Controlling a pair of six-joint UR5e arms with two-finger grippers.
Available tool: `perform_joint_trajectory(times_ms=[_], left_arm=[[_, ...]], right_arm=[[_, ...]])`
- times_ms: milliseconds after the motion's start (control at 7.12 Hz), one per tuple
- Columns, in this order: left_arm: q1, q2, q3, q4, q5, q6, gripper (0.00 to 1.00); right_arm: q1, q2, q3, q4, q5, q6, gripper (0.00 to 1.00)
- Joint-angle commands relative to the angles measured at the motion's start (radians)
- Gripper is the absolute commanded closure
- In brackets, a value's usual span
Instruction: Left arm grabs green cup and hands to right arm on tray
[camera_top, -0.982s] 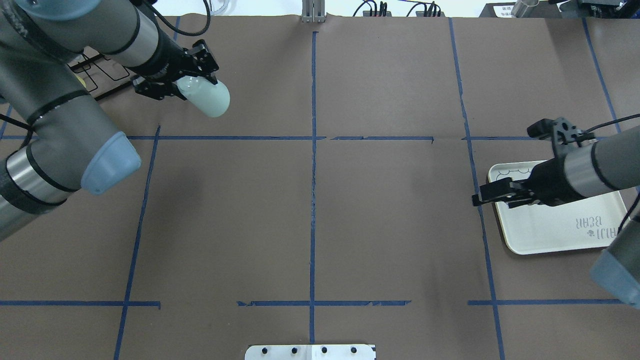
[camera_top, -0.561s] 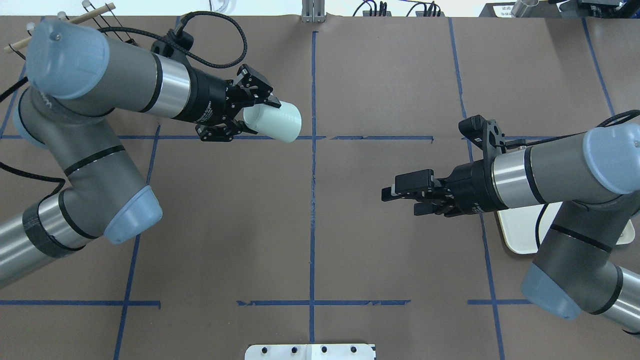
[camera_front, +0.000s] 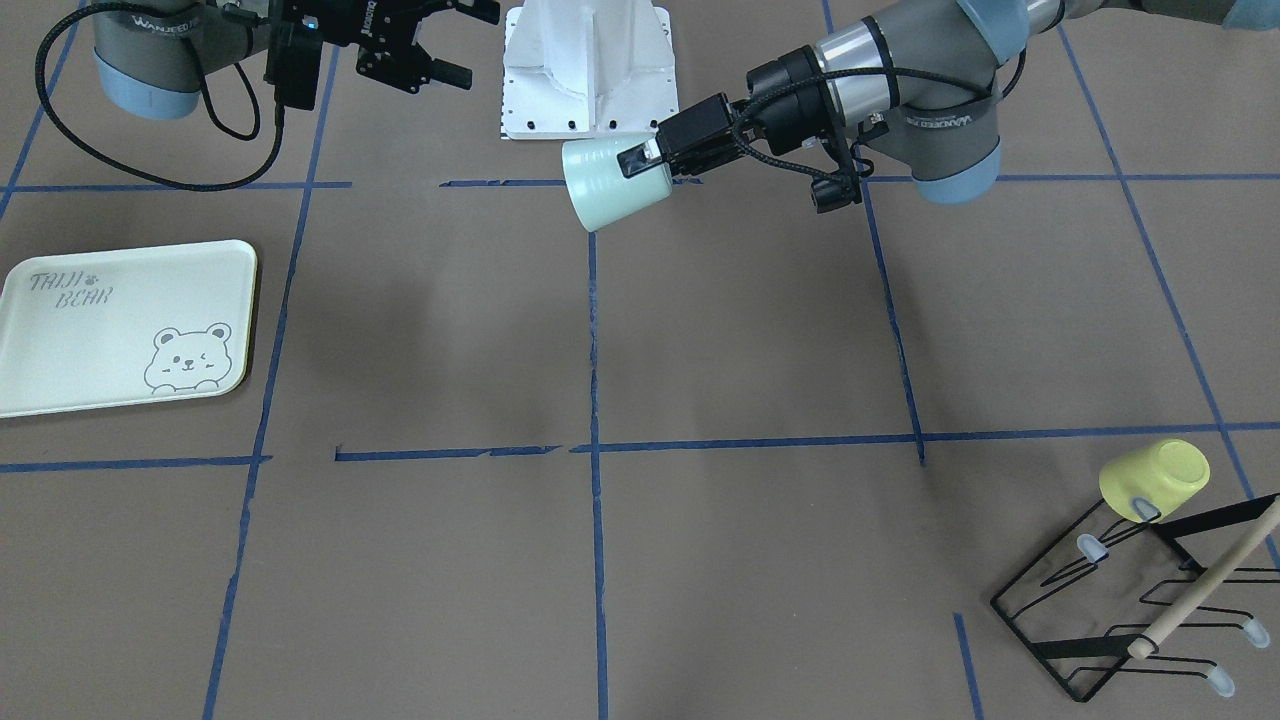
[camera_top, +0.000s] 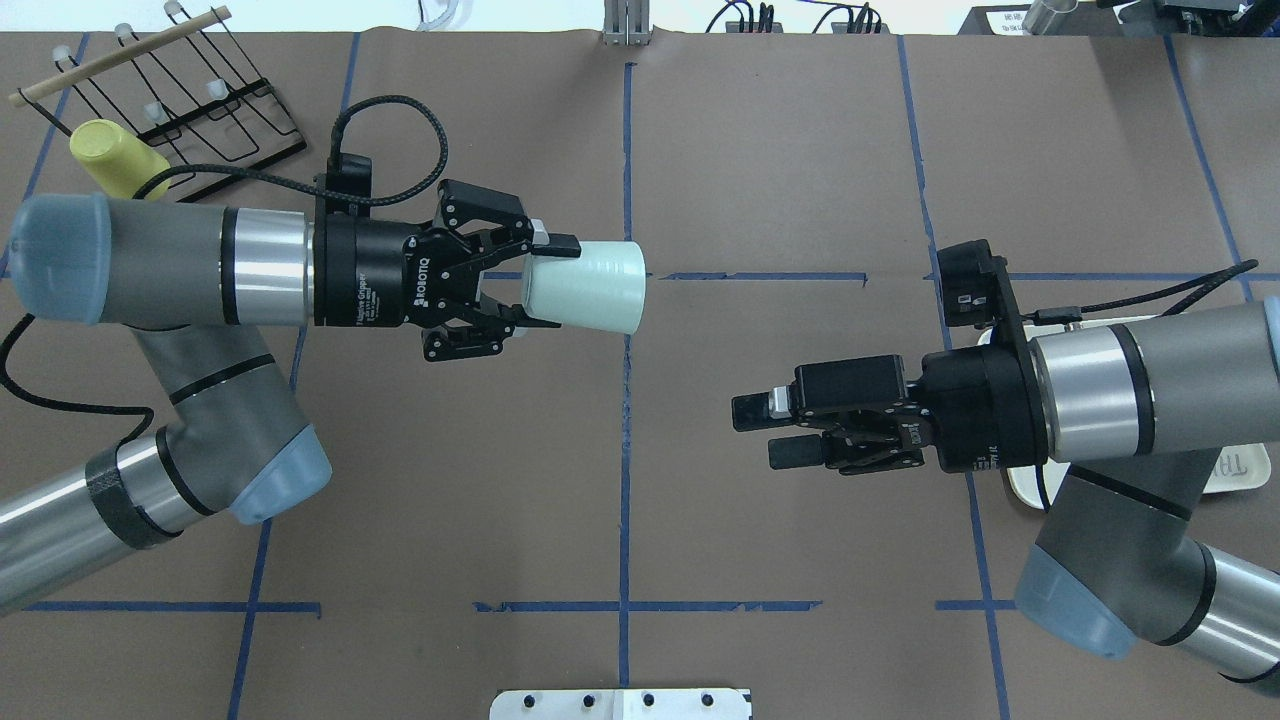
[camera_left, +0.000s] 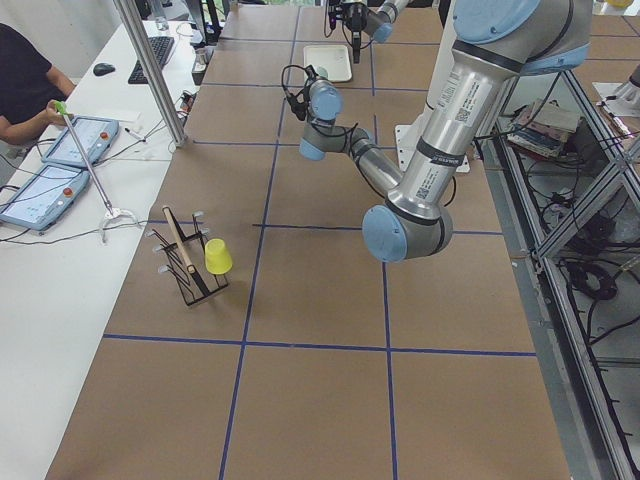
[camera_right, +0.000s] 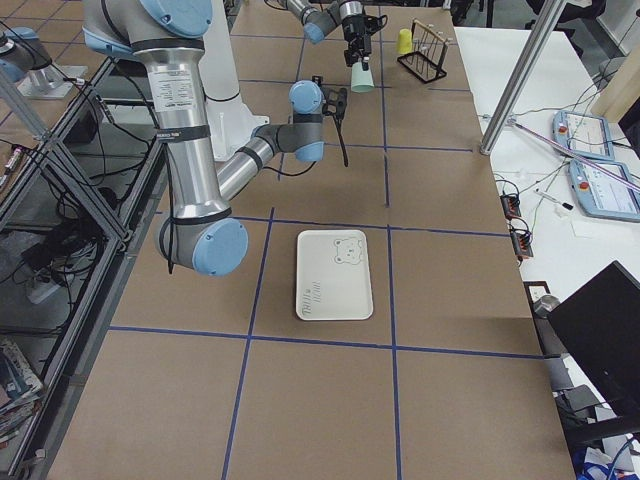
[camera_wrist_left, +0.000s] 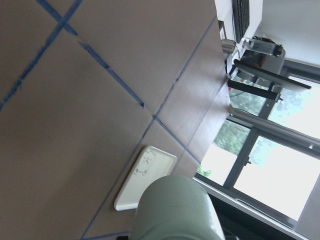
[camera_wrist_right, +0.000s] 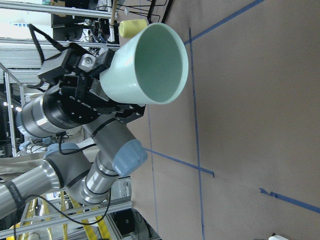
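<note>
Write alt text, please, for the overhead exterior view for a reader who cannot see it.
The left gripper holds the green cup sideways above the taped brown table, its mouth pointing at the open right gripper, which faces it across a gap. A yellow cup sits on a wire rack at far left.

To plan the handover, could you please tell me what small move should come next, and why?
Probably ease the right hand toward the green cup: the left hand holds it sideways, mouth facing the open right hand, a gap between them.
</note>
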Motion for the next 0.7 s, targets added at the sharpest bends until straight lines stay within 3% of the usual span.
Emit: perform_joint_trajectory(times_ms=[0, 281, 561], left_arm=[[0.044, 0.033, 0.011, -0.201, 0.000, -0.095, 0.95], [0.114, 0.038, 0.012, -0.309, 0.006, -0.126, 0.95], [0.112, 0.040, 0.011, -0.366, 0.017, -0.147, 0.95]], right_arm=[[-0.003, 0.033, -0.004, 0.062, -0.132, 0.032, 0.00], [-0.009, 0.058, -0.008, 0.060, -0.143, 0.052, 0.00], [-0.028, 0.102, -0.019, 0.060, -0.152, 0.067, 0.01]])
